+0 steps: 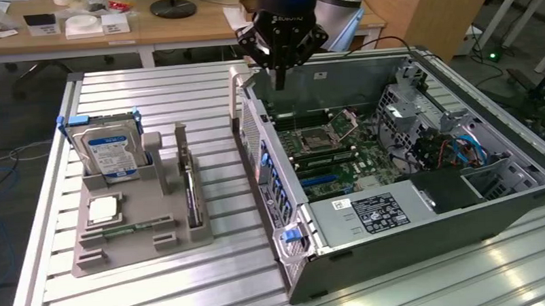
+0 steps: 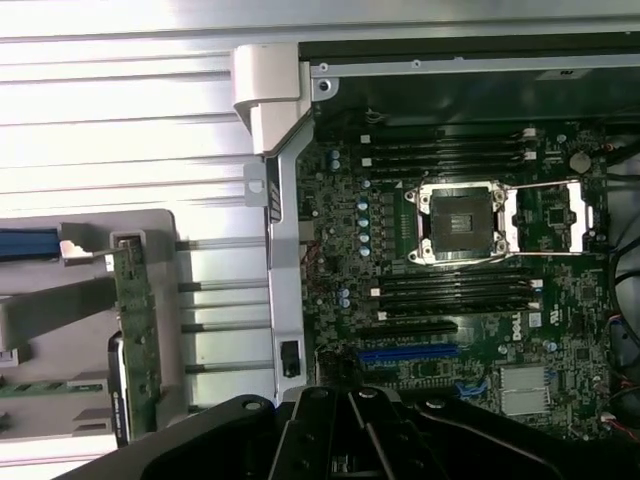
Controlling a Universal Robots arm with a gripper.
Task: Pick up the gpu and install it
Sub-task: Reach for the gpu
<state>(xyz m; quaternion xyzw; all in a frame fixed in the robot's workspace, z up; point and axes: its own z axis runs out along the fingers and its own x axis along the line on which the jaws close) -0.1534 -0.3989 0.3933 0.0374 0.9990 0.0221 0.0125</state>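
The pincer (image 1: pixel 280 81) hung closed and empty at upper centre over the case (image 1: pixel 492 203). The gpu (image 1: pixel 190 190) stood edge-on in the holder (image 1: pixel 135 256), centre left. A clean grasp would likely need the pincer squared over its thin edge.

The motherboard (image 2: pixel 470 330) bears a white "DELL" mark beside its lower memory slots. The gripper (image 1: pixel 279 81) body carries small lettering, apparently "ROBOTIQ". Print on the power supply (image 1: pixel 374 214) and hard drive (image 1: pixel 114 148) labels is illegible.
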